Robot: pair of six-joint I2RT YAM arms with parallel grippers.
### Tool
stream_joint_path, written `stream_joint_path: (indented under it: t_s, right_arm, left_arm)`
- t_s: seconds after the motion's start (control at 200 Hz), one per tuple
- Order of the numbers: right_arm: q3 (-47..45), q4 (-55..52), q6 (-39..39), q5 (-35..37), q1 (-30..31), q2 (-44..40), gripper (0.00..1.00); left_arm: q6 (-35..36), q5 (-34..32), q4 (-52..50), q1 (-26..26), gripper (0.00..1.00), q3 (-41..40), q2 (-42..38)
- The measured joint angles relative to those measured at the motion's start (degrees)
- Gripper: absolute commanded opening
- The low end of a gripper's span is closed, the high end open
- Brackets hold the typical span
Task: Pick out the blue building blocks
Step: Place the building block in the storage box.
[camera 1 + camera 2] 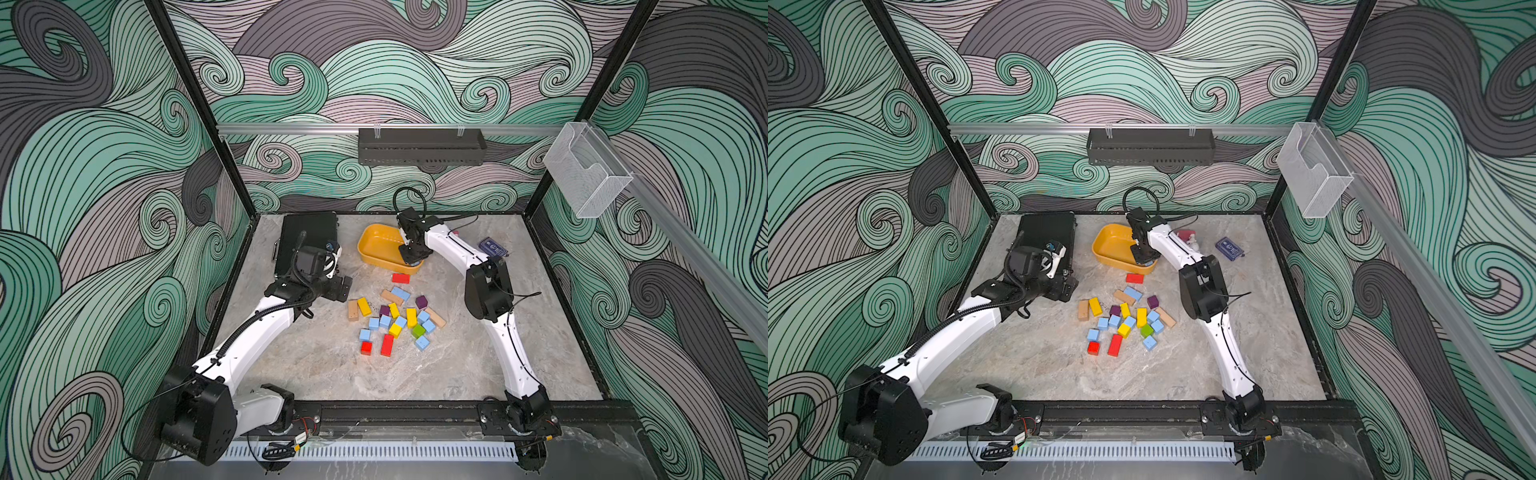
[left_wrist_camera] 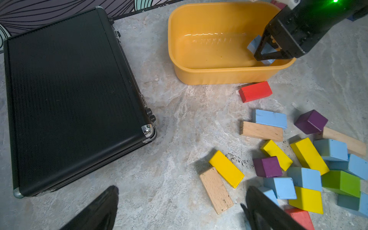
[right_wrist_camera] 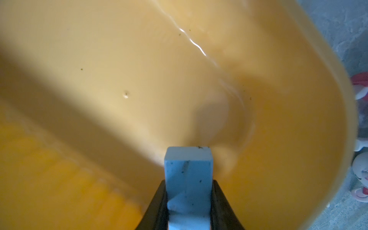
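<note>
Several light blue building blocks (image 1: 385,321) lie in a mixed pile mid-table, seen in both top views, among them a longer blue brick (image 2: 270,118) (image 1: 1133,293). My right gripper (image 3: 189,182) is shut on one blue block (image 3: 188,165) and holds it inside the yellow tub (image 1: 362,249), near the tub's right front corner (image 2: 219,75). In the left wrist view that held block (image 2: 253,44) shows between the black fingers. My left gripper (image 2: 182,191) is open and empty, high over bare table between the black case and the pile (image 1: 343,289).
A shut black case (image 1: 309,237) lies at the back left. Red (image 1: 400,278), yellow, purple (image 1: 421,301), green (image 1: 418,331) and plain wooden blocks are mixed into the pile. A navy packet (image 1: 493,247) lies at the back right, a red-and-white item (image 1: 1185,236) behind the right arm.
</note>
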Motion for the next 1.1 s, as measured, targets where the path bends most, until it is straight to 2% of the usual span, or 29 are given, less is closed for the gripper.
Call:
stream_joint_path:
  t_s: [0.335, 0.851, 1.036, 1.101]
  right_arm:
    - [-0.2, -0.1, -0.2, -0.6, 0.0, 0.0, 0.49]
    - [0.2, -0.2, 0.8, -4.0, 0.0, -1.0, 0.70]
    - [-1.1, -0.2, 0.8, -6.3, 0.0, -6.5, 0.77]
    - [-2.4, -0.1, 0.8, -6.6, 0.0, -9.7, 0.83]
  left_arm:
    - [0.4, -0.1, -0.3, 0.0, 0.99, 0.0, 0.0]
    - [0.4, -0.1, -1.4, 0.0, 0.99, 0.1, -0.5]
    - [1.5, 0.1, -1.4, 0.0, 0.99, 0.6, -2.5]
    - [2.0, 0.5, -1.7, 0.0, 0.99, 1.2, -3.4]
